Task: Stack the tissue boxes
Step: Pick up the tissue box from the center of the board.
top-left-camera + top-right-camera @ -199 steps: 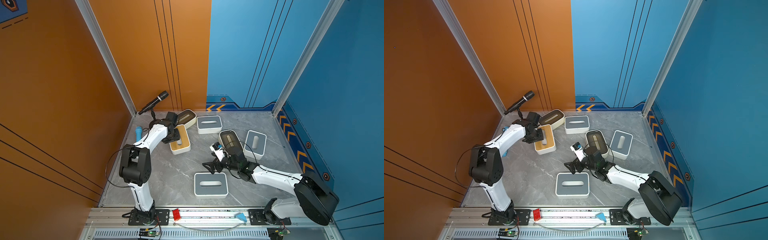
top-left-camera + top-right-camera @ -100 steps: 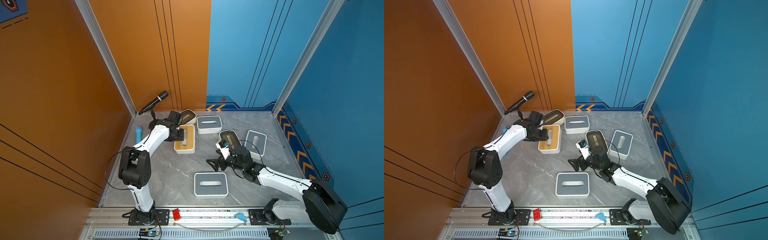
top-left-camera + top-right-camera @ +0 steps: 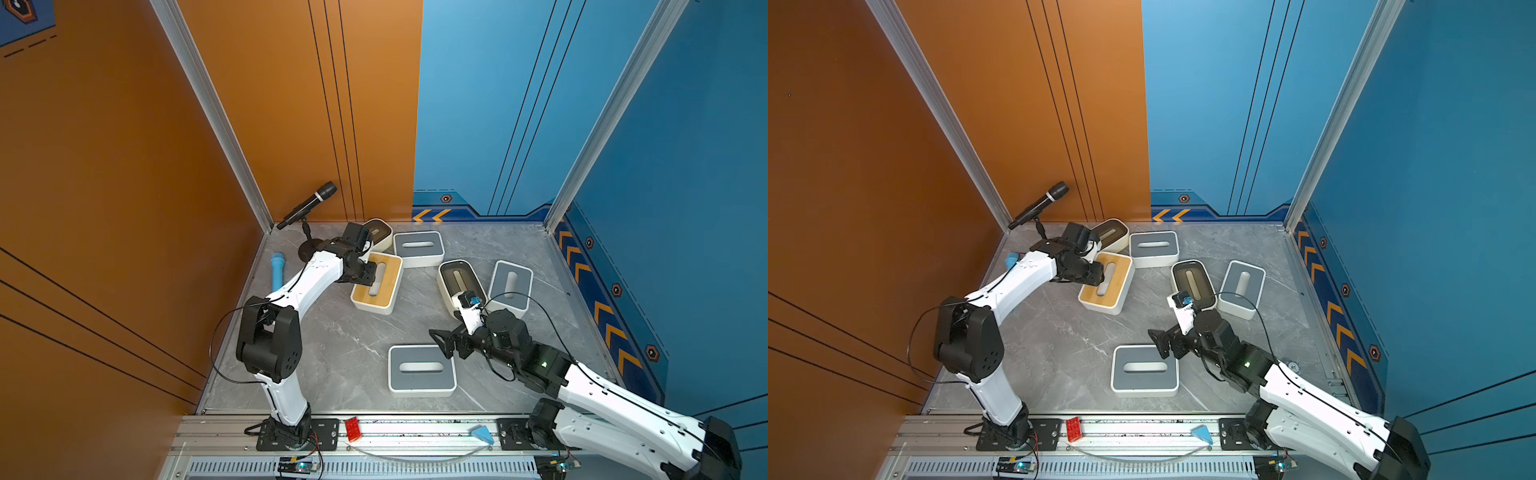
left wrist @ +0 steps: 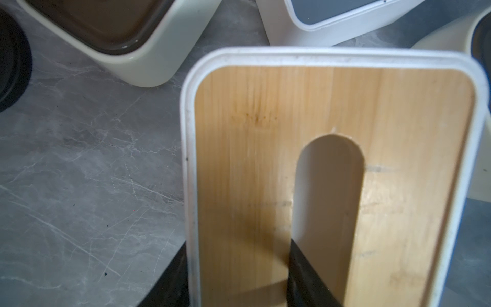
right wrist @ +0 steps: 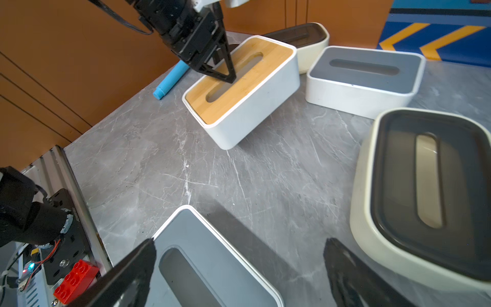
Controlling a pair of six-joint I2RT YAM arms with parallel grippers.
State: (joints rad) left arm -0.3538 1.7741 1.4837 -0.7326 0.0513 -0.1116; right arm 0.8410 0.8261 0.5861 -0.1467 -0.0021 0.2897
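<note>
Five tissue boxes lie unstacked on the table point(image 3: 340, 332) and a sixth is held above it: nearest is a grey box point(image 3: 422, 370), with the right gripper point(image 3: 449, 344) spread wide and empty at its far right corner. Behind it, side by side, lie a brown box point(image 3: 459, 284) and a second grey box point(image 3: 510, 286). Left of these, the left gripper point(image 3: 366, 277) grips the bamboo box point(image 3: 384, 291), jaws clamped across one long wall, one inside the lid slot and one outside; farthest back sit a third grey box point(image 3: 419, 248) and a second brown box point(image 3: 380, 232).
</note>
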